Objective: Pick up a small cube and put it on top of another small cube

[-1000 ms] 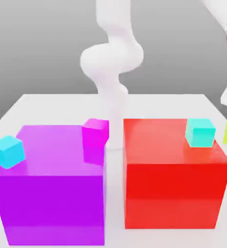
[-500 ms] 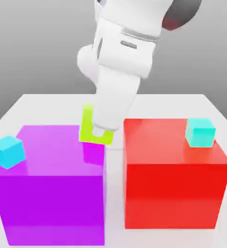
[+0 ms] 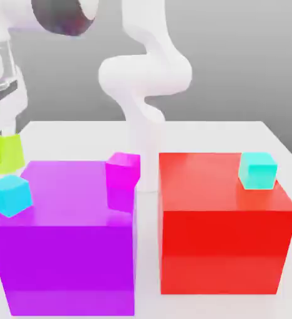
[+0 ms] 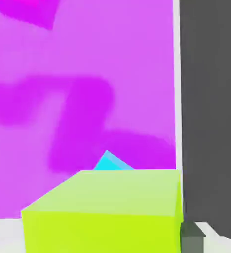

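Pincer (image 3: pixel 5 146): at the exterior view's far left, clenched on the lime cube (image 3: pixel 6 152) and holding it in the air.
Lime cube: just above and behind the cyan cube (image 3: pixel 10 194), not touching it; fills the near part of the hand view (image 4: pixel 105 210).
Cyan cube: on the purple block (image 3: pixel 67 230), left edge.
Other cyan cube (image 3: pixel 257 170): on the red block (image 3: pixel 223 230).
Magenta cube (image 3: pixel 122 168): on the purple block.
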